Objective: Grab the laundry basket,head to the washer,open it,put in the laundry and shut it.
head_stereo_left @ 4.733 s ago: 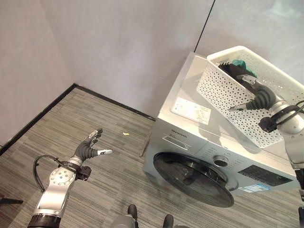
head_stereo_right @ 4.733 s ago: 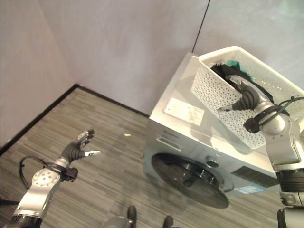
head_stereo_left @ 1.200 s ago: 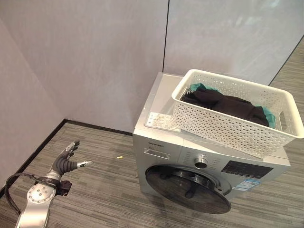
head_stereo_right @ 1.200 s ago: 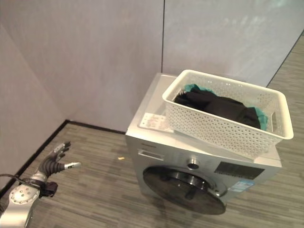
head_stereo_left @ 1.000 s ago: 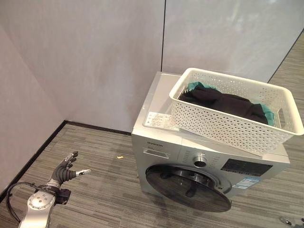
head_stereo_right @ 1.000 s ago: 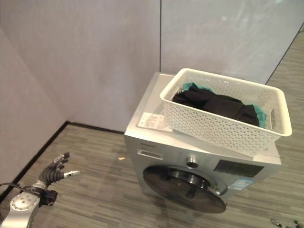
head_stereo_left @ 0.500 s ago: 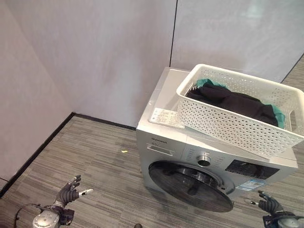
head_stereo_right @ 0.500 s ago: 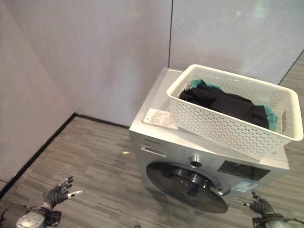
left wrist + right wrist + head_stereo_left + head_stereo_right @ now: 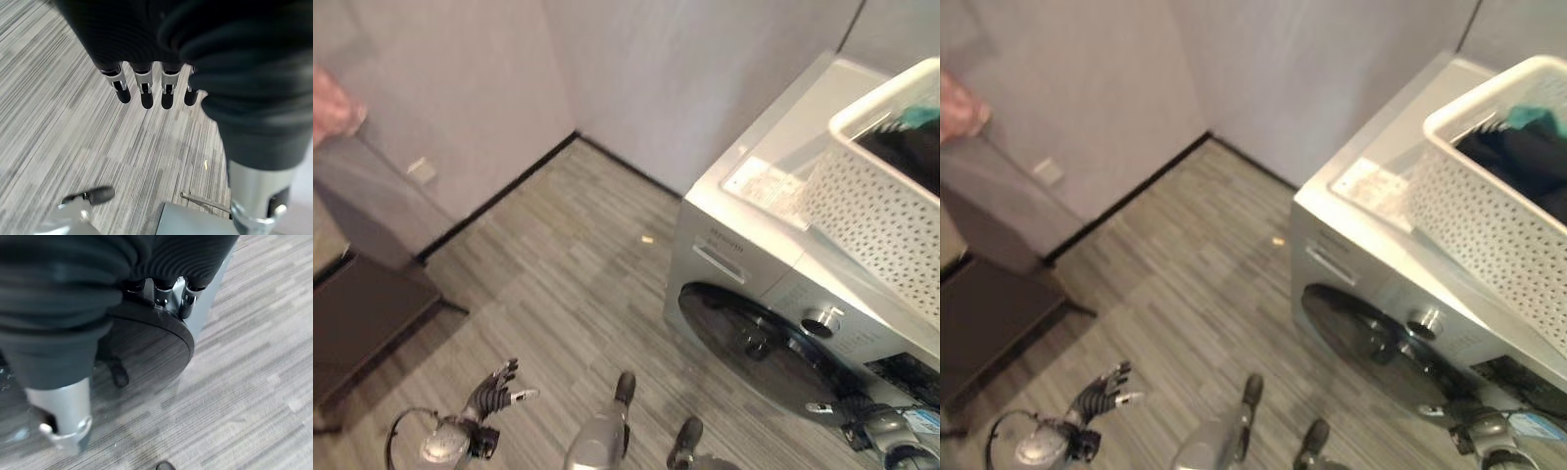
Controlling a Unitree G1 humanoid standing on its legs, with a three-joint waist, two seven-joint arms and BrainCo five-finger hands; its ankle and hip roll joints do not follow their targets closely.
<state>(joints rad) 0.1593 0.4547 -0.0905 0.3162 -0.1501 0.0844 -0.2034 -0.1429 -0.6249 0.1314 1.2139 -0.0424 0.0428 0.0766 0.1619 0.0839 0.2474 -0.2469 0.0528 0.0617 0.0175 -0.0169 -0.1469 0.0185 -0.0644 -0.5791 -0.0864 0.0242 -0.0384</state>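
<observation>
White basket (image 9: 1489, 206) sits on the washer (image 9: 773, 264), clothes (image 9: 1523, 157) inside, door (image 9: 773, 348) slightly ajar. Left hand (image 9: 494, 389) hangs low, fingers spread, empty. Right hand (image 9: 168, 293) nears the door; fingers spread. Risk: basket overhangs the top; pulling the door might jolt it off.

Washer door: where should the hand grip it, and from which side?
Probably the door's protruding rim, approached front-on by the right hand low beside it. The round dark door is slightly ajar and stands proud of the washer's front; no separate handle is clearly visible.
</observation>
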